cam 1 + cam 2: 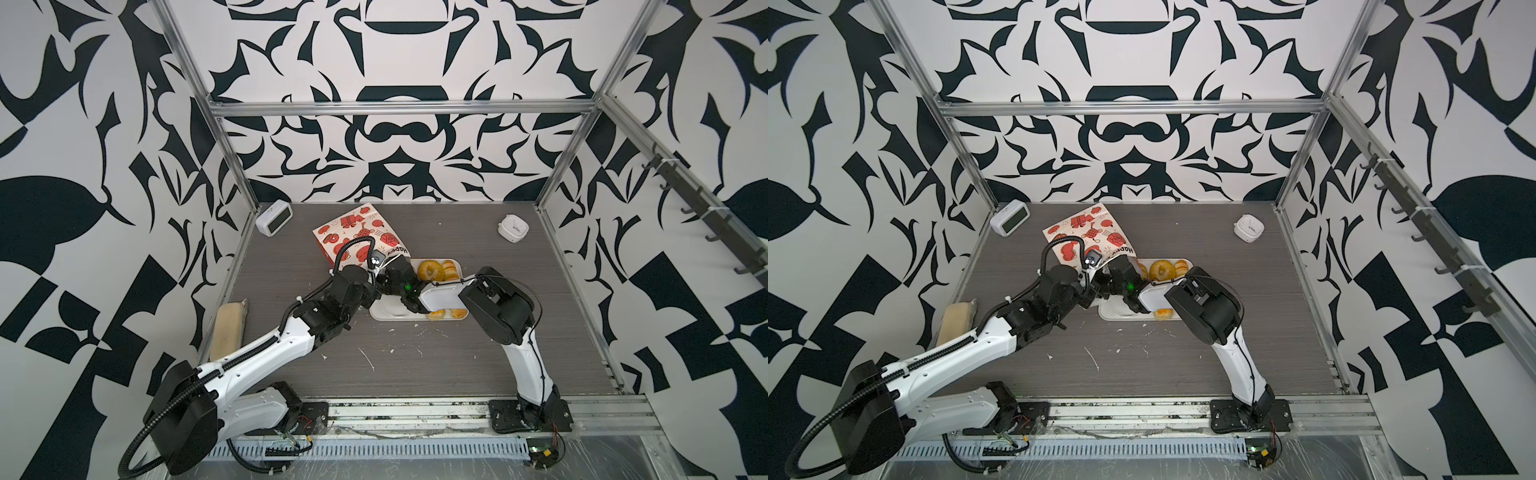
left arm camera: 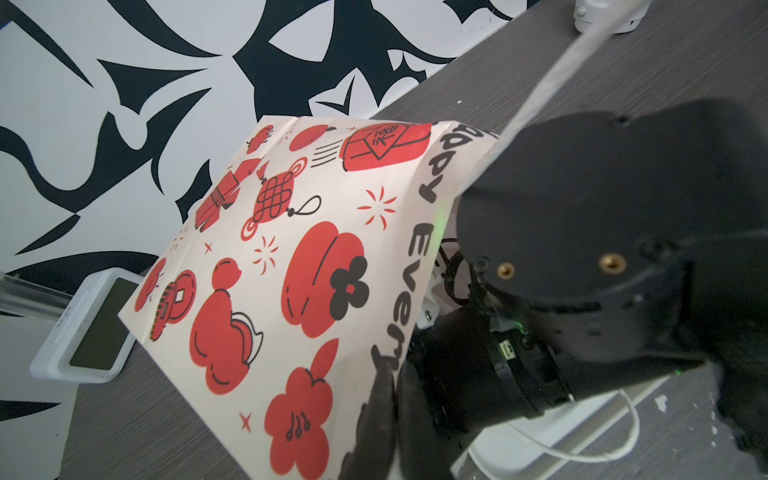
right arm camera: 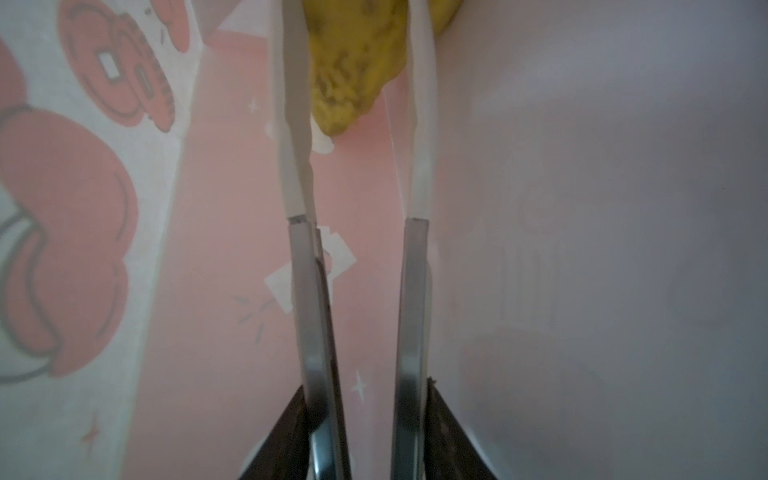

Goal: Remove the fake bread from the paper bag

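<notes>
Right wrist view: the right fingers [image 3: 419, 124], narrowly parted, straddle the pointed end of a glossy golden-yellow toy pastry [image 3: 349, 62]. It lies straight ahead, lengthwise along them, deep inside the white, red-pictured paper gift bag [image 2: 291, 270]. Whether they pinch it I cannot tell. Meanwhile the left fingers [image 2: 382, 399] clamp the bag's rim.

fake bread [image 3: 353, 62] cropped (blurry), paper bag [image 1: 353, 232] mouth hidden

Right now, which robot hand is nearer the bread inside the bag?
Right. The right gripper, inside the paper bag, is right at the bread; the left gripper holds the bag's rim outside.
</notes>
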Robot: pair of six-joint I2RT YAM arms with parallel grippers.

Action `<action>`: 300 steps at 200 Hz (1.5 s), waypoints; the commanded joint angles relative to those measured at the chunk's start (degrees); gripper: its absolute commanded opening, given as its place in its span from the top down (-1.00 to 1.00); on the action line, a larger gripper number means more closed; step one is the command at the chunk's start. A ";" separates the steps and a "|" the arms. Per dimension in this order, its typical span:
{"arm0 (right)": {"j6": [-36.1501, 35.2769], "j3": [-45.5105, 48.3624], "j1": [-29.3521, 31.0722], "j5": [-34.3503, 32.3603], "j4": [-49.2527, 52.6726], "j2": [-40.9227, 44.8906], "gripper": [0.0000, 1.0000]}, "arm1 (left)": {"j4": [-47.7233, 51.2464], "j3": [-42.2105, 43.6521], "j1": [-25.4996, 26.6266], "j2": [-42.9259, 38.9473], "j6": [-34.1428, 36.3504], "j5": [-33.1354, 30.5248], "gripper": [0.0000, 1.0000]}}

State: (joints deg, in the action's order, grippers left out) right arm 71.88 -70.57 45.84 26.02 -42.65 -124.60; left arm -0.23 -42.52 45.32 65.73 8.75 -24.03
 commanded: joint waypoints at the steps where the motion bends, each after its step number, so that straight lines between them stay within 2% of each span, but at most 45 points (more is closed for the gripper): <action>1: 0.19 -2.82 -1.39 -0.62 -2.97 1.02 0.17 | -1.11 -0.38 0.61 -2.42 -1.46 2.23 1.00; 62: -0.36 -1.12 -2.87 1.58 -2.78 1.70 0.30 | 0.60 0.34 0.60 -4.37 -1.02 0.57 1.00; 128: -1.45 2.12 -3.12 2.02 -3.03 3.90 0.63 | 2.17 0.66 0.63 -5.47 -0.32 -0.92 1.00; 200: -1.82 8.17 -3.48 2.54 -4.75 7.06 0.88 | 2.26 0.69 0.47 -5.02 0.47 -2.07 1.00; 300: 0.39 14.64 -3.57 4.03 -8.38 11.95 1.00 | 2.61 1.07 0.23 -3.72 1.53 -2.15 1.00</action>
State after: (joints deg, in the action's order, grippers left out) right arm 71.94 -56.38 42.70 30.20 -45.25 -116.53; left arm 2.61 -42.44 45.50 61.98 10.22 -25.71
